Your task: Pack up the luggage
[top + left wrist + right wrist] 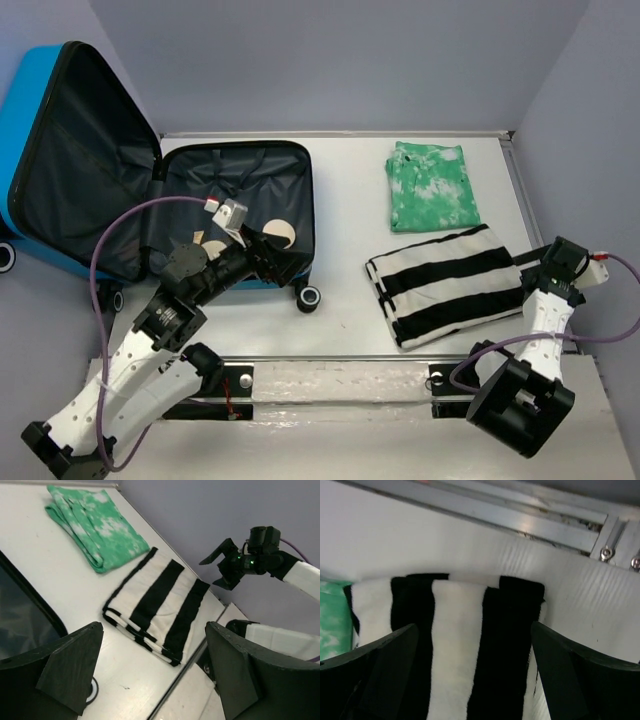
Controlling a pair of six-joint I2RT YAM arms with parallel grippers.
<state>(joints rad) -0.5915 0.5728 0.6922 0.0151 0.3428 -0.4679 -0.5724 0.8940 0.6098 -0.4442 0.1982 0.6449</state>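
Two grippers, both spread: left gripper [278, 258] over open blue suitcase [25, 130], right gripper [473, 629] above striped cloth [452, 600], prob. not touching.

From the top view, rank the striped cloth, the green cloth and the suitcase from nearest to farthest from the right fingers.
1. Striped cloth: its right end lies just below the open right gripper.
2. Green cloth: behind the striped one, toward the back.
3. Suitcase: far left, lying open.
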